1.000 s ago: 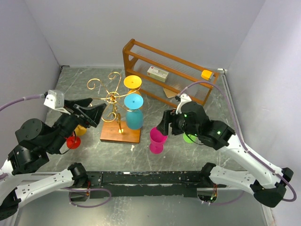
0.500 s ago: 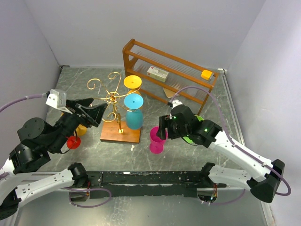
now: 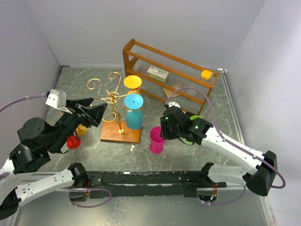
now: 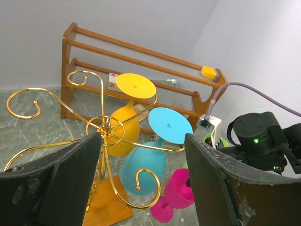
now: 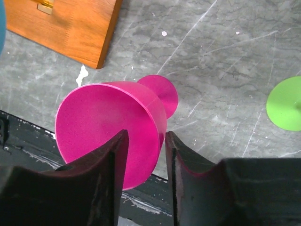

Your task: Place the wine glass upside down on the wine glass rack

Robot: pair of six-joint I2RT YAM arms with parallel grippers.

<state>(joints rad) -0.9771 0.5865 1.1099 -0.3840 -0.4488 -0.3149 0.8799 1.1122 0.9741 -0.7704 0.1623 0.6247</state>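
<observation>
**Grip closing on the magenta glass**

Your right gripper (image 5: 146,137) has come down to the magenta wine glass (image 5: 113,122) and narrowed sharply within the last second. Its jaws now straddle the bowl wall at the rim, one inside and one outside. You cannot tell yet whether the pads are pressing. The glass stands upright on the table (image 3: 197,99), near the wooden base of the wine glass rack (image 3: 113,97), which already carries a blue glass (image 3: 134,113) and a yellow glass (image 3: 132,82). Lifting and inverting are still to come. Your left gripper (image 4: 141,141) has stayed wide and empty by the rack.
</observation>
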